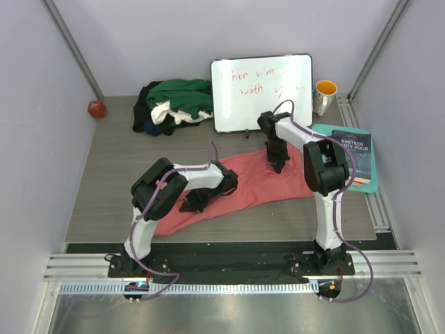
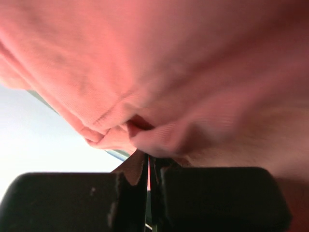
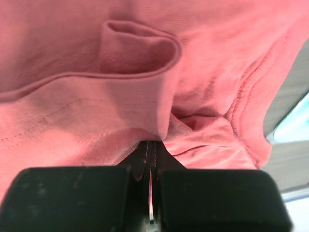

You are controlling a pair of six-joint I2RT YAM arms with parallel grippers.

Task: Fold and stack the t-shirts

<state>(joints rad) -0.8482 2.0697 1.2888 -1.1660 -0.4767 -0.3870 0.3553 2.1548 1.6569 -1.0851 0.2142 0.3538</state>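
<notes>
Black pads hard up against the lens in both wrist views. Found the left claw (image 2: 148, 166) pinched together on a bunched fold of the salmon-pink t-shirt (image 2: 169, 72), with loose cloth billowing over and beyond it. Found the right claw (image 3: 152, 145) likewise clamped on the same shirt (image 3: 96, 96), biting at the junction of a doubled-over flap and a flatter layer, with a stitched curved hem just off to its right.

From above, saw the shirt (image 1: 257, 184) lying as one long band on the counter (image 1: 111, 181), long axis running from the left claw (image 1: 193, 202) at the near-left end, up past the right claw (image 1: 278, 165), toward the far-right end. Placed the left claw close to the band's near tip and the right claw well in from its far edge, somewhat past the middle. Judged the coming move to hinge on exactly that: two grips spread along the long axis, well set for drawing the shirt out flat before any fold.

Noted open counter left of the left claw and on the near side of both. Noted tighter room past the right claw: white board (image 1: 262, 92) just beyond it, mug (image 1: 325, 94) farther off, book (image 1: 352, 156) on a teal tray (image 1: 372, 177) to its right, near the shirt's end. Spotted the pile of other t-shirts (image 1: 174, 104), dark green over white and black, well beyond the left claw, untouched. Reckoned the task barely begun.
</notes>
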